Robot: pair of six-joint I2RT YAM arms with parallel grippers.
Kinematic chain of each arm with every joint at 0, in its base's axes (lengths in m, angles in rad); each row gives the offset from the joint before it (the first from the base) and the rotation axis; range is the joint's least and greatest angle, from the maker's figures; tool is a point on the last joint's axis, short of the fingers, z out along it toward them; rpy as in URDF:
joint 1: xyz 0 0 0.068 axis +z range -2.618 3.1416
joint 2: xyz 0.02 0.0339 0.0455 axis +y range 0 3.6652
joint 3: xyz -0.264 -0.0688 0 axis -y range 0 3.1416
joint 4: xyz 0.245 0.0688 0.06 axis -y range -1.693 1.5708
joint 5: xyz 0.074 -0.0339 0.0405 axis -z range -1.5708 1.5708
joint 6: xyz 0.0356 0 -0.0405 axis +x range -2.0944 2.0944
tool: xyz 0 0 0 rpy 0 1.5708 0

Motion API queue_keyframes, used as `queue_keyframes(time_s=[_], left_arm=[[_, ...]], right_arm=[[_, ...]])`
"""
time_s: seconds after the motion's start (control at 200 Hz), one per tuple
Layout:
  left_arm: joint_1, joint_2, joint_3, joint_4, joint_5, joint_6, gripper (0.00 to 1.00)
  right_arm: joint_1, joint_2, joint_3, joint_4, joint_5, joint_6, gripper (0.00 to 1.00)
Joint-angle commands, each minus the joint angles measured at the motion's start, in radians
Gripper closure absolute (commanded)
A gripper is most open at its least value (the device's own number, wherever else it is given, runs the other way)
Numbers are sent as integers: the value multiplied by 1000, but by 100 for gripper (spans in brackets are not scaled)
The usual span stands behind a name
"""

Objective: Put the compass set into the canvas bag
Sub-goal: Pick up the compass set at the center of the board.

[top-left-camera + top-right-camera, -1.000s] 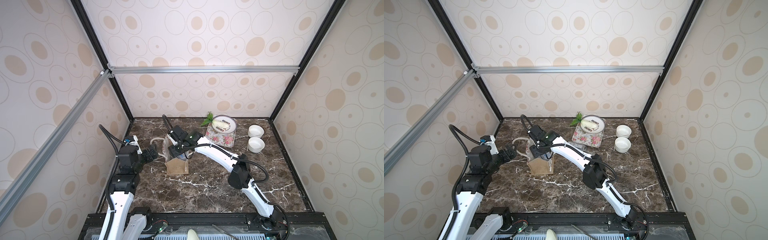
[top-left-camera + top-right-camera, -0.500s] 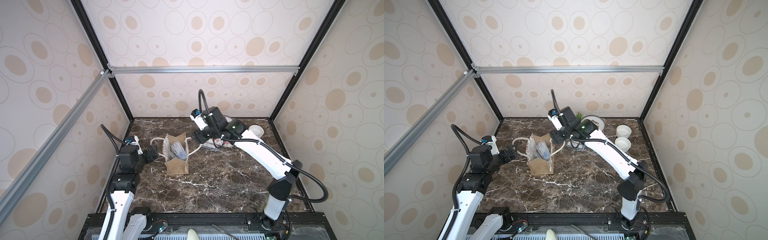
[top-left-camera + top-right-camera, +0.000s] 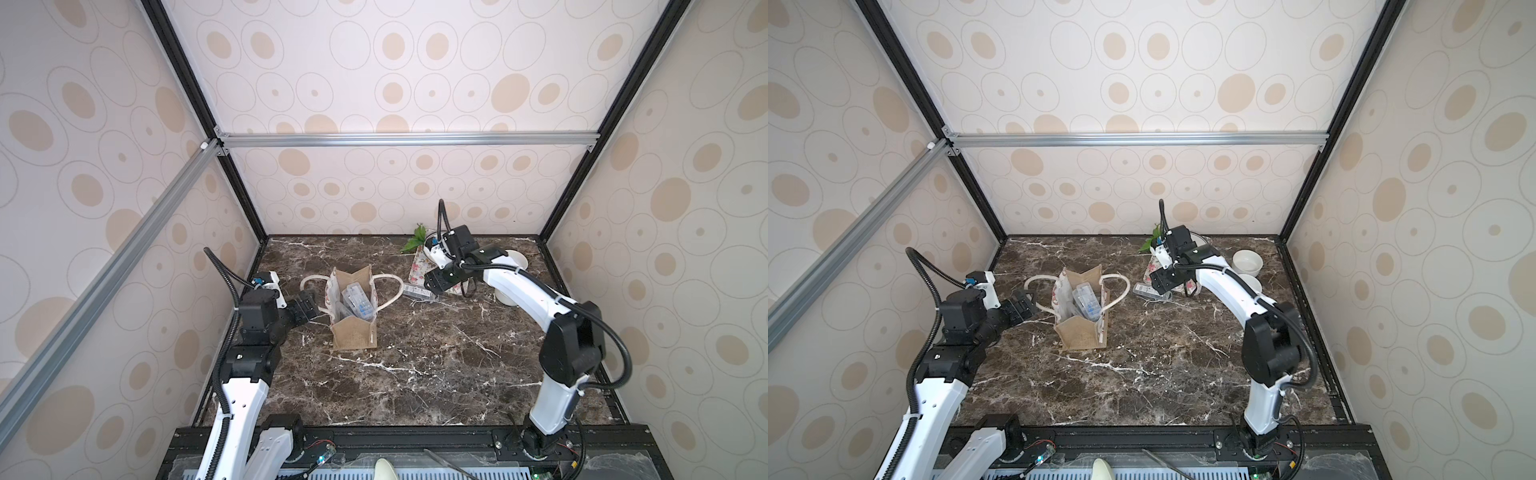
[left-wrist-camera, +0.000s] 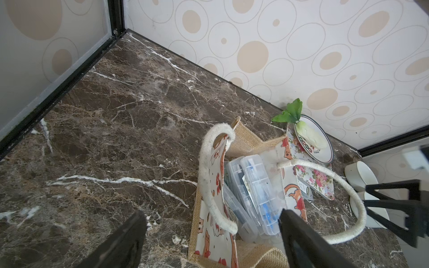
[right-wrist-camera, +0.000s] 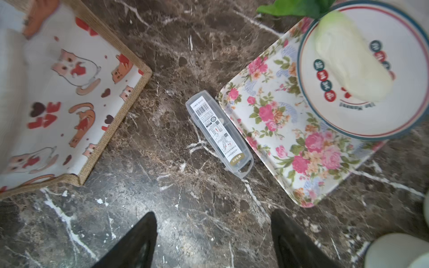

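The canvas bag point(image 3: 354, 332) point(image 3: 1082, 334) stands open left of the table's middle, rope handles splayed to both sides. Clear plastic compass set cases point(image 3: 355, 301) point(image 4: 255, 190) stand inside it. One more compass set case point(image 3: 419, 292) point(image 5: 219, 132) lies flat on the marble between the bag and a floral tray. My right gripper point(image 3: 433, 286) point(image 5: 213, 232) hovers over that case, open and empty. My left gripper point(image 3: 306, 309) point(image 4: 211, 229) is open at the bag's left side, with the white rope handle point(image 4: 209, 185) lying between its fingers, not pinched.
A floral tray point(image 3: 417, 272) point(image 5: 290, 143) at the back carries a plate point(image 5: 362, 111) with a cabbage. Two white bowls point(image 3: 1248, 262) sit at the back right, partly behind the right arm. The enclosure walls stand close behind the tray.
My right arm has lifted out of the bag and swung right to the case by the tray, its jaws opening wider. A case stays in the bag. The left arm has not moved.
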Motion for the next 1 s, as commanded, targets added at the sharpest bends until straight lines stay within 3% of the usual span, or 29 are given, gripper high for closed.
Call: queue_keyframes(time_s=[0.0, 0.33, 0.67, 0.995], left_arm=[[4, 3, 25, 3, -4, -10, 9], [4, 11, 13, 1, -19, -4, 9], [3, 17, 3, 5, -27, -5, 9], [3, 28, -3, 8, -27, -4, 9]], right_arm=[[2, 99, 108, -80, -29, -49, 21], [3, 358, 332, -145, -61, -50, 20], [4, 482, 454, -173, -83, -55, 20], [5, 523, 472, -183, -92, -66, 21]])
